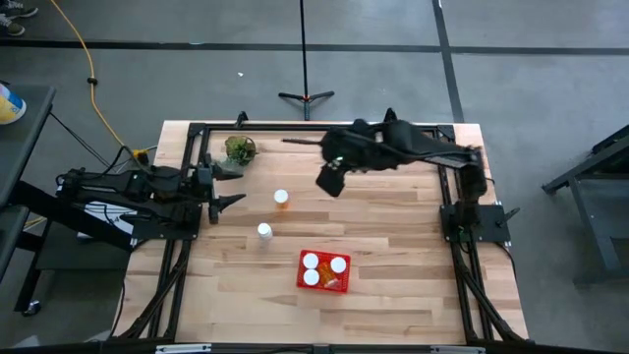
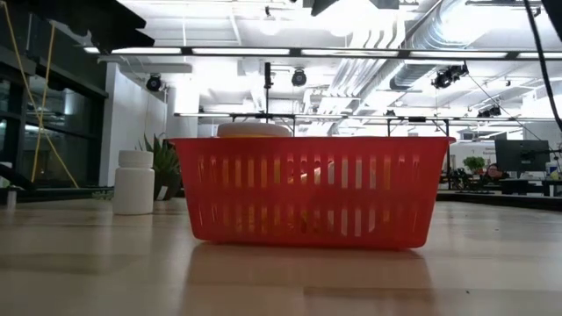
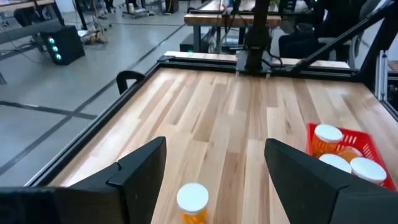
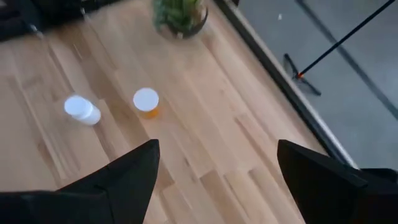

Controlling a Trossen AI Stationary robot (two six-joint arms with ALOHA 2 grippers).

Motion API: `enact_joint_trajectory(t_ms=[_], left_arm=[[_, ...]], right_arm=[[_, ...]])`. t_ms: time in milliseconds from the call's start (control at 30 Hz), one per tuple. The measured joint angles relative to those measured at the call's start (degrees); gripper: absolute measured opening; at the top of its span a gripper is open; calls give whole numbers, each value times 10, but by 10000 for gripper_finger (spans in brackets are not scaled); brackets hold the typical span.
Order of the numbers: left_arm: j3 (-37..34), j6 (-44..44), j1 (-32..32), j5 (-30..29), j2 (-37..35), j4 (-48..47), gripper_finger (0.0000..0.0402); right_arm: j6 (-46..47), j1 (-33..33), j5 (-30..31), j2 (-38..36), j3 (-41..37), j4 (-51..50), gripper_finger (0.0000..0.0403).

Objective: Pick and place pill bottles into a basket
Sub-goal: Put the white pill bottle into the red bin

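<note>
Three pill bottles [image 1: 324,268] sit in the basket [image 1: 339,286]; my right gripper [image 1: 329,181] hovers wide open, empty, high above the table, to the right of the loose orange bottle [image 1: 281,199].

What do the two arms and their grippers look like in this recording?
Both arms are dark, near-black jointed links mounted at the table's side edges. The left gripper and the right gripper each end in two broad, flat, wedge-shaped black fingers with a matte surface. Dark cabling bunches around the left arm's base. No markings are legible on either arm.
</note>
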Motion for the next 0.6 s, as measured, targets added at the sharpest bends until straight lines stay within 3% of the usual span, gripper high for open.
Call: enact_joint_trajectory(t_ms=[300,433,600], left_arm=[[0,-32,0,-29,0,-6,308],[0,-48,0,-48,0,-20,308],[0,-99,0,-51,15,-73,308]], right_arm=[[-23,25,49,-75,-49,-64,317],[-33,34,51,-149,-140,-44,317],[-34,29,19,-276,-288,48,317]])
